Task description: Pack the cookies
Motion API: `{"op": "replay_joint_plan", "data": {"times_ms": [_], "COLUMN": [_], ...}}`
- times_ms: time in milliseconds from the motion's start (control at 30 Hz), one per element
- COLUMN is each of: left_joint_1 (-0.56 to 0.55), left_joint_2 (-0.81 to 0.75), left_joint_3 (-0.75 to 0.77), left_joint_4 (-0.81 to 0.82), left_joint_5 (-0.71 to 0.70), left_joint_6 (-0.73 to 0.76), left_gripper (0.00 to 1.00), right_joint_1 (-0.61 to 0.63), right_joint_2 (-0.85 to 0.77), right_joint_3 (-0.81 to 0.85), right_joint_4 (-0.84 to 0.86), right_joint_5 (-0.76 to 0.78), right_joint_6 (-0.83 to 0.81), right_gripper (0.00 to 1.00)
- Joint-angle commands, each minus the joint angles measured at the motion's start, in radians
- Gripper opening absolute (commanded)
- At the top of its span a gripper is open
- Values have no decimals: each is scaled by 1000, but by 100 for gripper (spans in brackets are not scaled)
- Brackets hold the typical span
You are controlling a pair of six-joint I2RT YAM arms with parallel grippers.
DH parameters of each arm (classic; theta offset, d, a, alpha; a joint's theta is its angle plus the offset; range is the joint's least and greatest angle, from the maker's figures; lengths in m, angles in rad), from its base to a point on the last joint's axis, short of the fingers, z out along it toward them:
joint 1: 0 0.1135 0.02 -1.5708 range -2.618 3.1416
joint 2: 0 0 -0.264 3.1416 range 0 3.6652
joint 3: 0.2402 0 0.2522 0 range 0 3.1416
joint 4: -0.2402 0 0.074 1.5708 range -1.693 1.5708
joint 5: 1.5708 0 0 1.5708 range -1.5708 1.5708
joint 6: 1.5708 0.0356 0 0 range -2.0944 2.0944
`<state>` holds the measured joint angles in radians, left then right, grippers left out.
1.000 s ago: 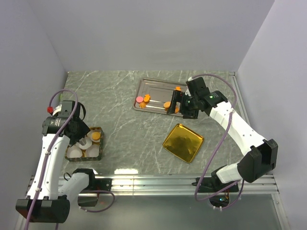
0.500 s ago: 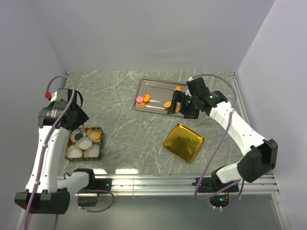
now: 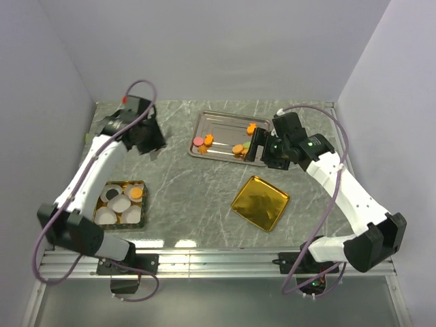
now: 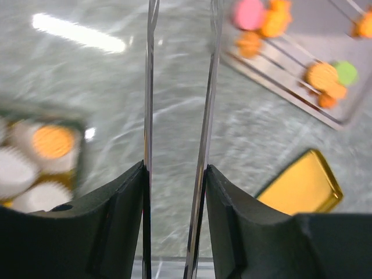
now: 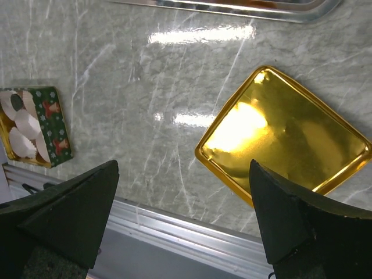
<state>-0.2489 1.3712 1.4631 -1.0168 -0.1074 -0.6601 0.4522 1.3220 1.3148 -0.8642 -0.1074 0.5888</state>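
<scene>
- Where the table (image 3: 184, 184) reaches the lower left of the top view, the tin (image 5: 58, 133) sits with white paper cups (image 3: 117, 204) in it and one orange cookie (image 3: 136, 193) at its upper right corner.
- left gripper (image 4: 179, 58): upper left, above bare table, well apart from the tin; released, thin clear fingers (image 4: 149, 87) set a narrow gap apart, nothing between them.
- steel tray (image 3: 221, 126): upper centre; the rest of the cookies (image 3: 208, 140), except a dark one in the tin, lie on it, in small clusters.
- pink cookie (image 4: 250, 13) at the tray's left end, touching orange ones.
- green cookie (image 4: 347, 72) further right, beside an orange one.
- right gripper (image 5: 183, 168): over the tray's right end; jaws spread wide, empty.
- gold lid (image 3: 259, 202): lower centre-right, flat on the table, apart from the tray.
</scene>
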Motion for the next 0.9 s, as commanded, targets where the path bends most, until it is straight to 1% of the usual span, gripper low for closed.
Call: {"op": "replay_joint_plan", "data": {"times_ms": [0, 167, 233, 433, 600, 733, 867], "left_joint_1": [-76, -144, -171, -213, -237, -259, -262], "left_joint_2": [89, 265, 346, 500, 565, 611, 608], "left_joint_3": [104, 225, 268, 397, 425, 444, 425], "left_joint_4": [101, 159, 158, 172, 188, 166, 167], "left_joint_5": [58, 113, 126, 155, 160, 111, 63], "left_joint_6": [42, 86, 115, 145, 151, 149, 145], "left_gripper": [50, 51, 51, 52, 52, 52, 52], "right_joint_1": [3, 3, 5, 5, 3, 2, 2], "right_joint_2": [-72, -151, -173, -254, -291, -306, -313], "right_joint_3": [-18, -63, -77, -103, -109, -100, -92], "right_joint_4": [-29, -56, -67, -121, -163, -191, -205], "right_joint_5": [52, 95, 106, 170, 218, 248, 261], "right_joint_6": [28, 54, 66, 94, 109, 114, 115], "right_gripper": [100, 100, 100, 100, 100, 100, 100]}}
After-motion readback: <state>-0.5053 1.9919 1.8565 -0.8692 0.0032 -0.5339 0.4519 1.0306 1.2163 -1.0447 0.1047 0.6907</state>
